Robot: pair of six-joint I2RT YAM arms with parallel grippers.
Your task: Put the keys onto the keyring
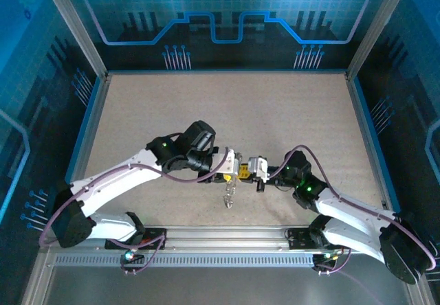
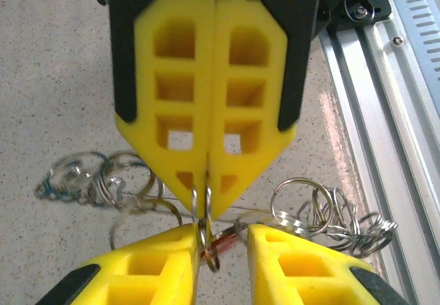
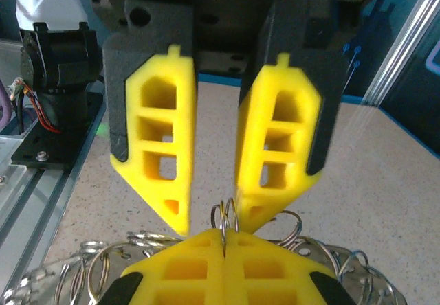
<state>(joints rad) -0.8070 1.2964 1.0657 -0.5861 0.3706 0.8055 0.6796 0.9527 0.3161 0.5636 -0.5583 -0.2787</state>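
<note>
My two grippers meet tip to tip well above the middle of the table. The right gripper (image 1: 253, 167) (image 2: 210, 210) (image 3: 224, 235) is shut, its yellow tips pinching the small silvery loops of the keyring (image 2: 203, 202) (image 3: 225, 216). The left gripper (image 1: 234, 167) (image 2: 222, 235) (image 3: 216, 226) is open, one finger on each side of those loops. The loops rest against the inner face of one left finger (image 2: 165, 264). A small red-headed key (image 2: 221, 242) hangs on the loops between the left fingers. More linked rings (image 1: 229, 196) dangle above the table.
Clusters of linked silver rings hang above the speckled table on both sides of the grippers (image 2: 103, 181) (image 2: 333, 212). The aluminium rail (image 2: 385, 113) runs along the table's front edge. Blue-lit walls (image 1: 220, 23) enclose the table.
</note>
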